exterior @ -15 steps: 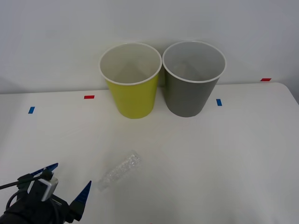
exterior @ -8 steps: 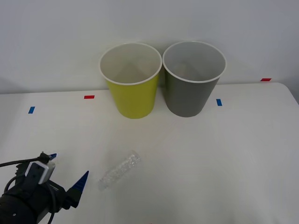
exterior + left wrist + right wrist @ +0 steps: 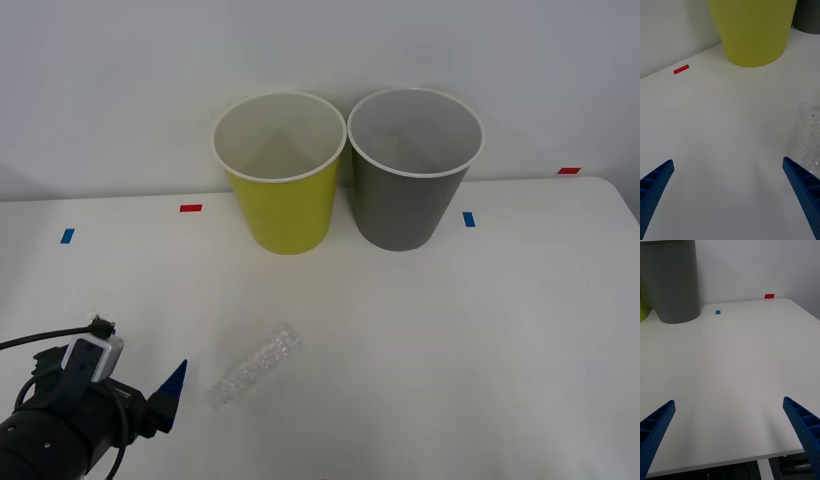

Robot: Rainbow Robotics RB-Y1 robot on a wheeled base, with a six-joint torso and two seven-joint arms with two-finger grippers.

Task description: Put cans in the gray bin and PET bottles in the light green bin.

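Observation:
A clear crinkly PET bottle (image 3: 255, 363) lies on its side on the white table, in front of the bins. The light green bin (image 3: 280, 180) and the gray bin (image 3: 412, 175) stand upright side by side at the back. No cans show. My left gripper (image 3: 135, 362) hovers open at the near left, a short way left of the bottle. In the left wrist view the bottle (image 3: 810, 139) lies beside one finger of the left gripper (image 3: 730, 198), outside the gap, with the light green bin (image 3: 752, 30) ahead. My right gripper (image 3: 730, 435) is open over bare table, the gray bin (image 3: 672, 281) far ahead.
Small blue tape marks (image 3: 67, 236) (image 3: 468, 218) and red ones (image 3: 190, 208) (image 3: 568, 171) lie along the back of the table. A white wall stands behind the bins. The table's near edge (image 3: 715, 463) runs just below the right gripper.
My left gripper has moved a little forward over the table and turned, so its outer blue finger no longer shows in the front view. The bottle and both bins have not moved.

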